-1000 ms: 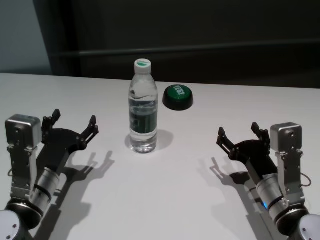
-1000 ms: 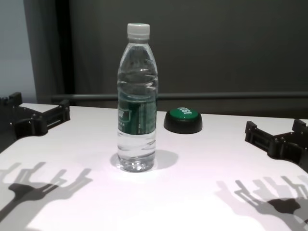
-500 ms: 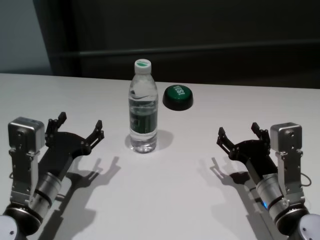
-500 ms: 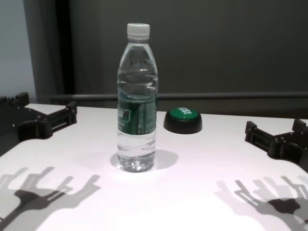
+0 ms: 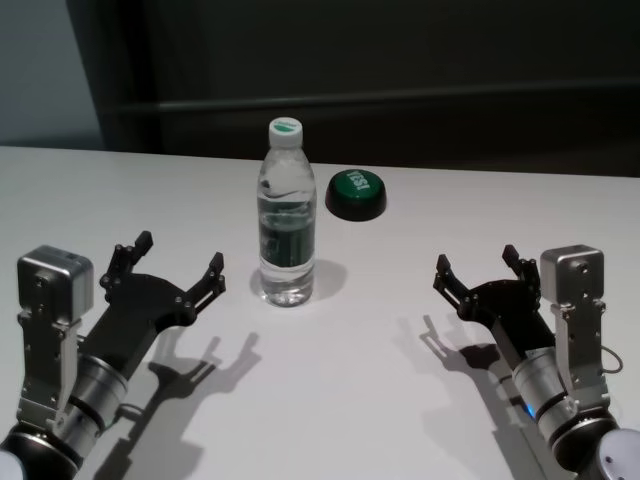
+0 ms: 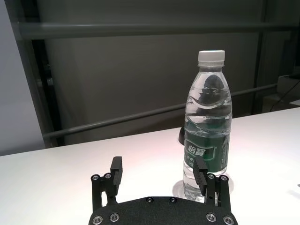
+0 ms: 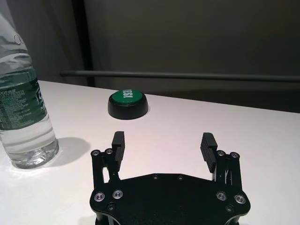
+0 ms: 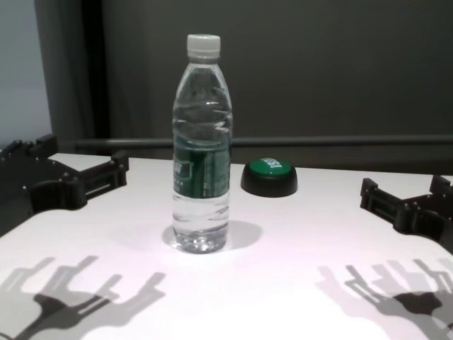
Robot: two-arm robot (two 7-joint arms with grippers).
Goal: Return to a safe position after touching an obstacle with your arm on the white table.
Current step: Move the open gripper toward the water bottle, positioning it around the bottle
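While the water bottle [image 5: 286, 216] stands upright near the middle of the white surface [image 5: 350, 380], the left claw [image 5: 176, 268] hovers just beside it on the robot's left, fingers spread wide and holding nothing, not touching the bottle. Behind the bottle, toward the right, sits a green button [image 5: 356, 193] on a black base. Well apart on the right side, the right claw [image 5: 478, 266] hangs above the surface, also wide and empty.
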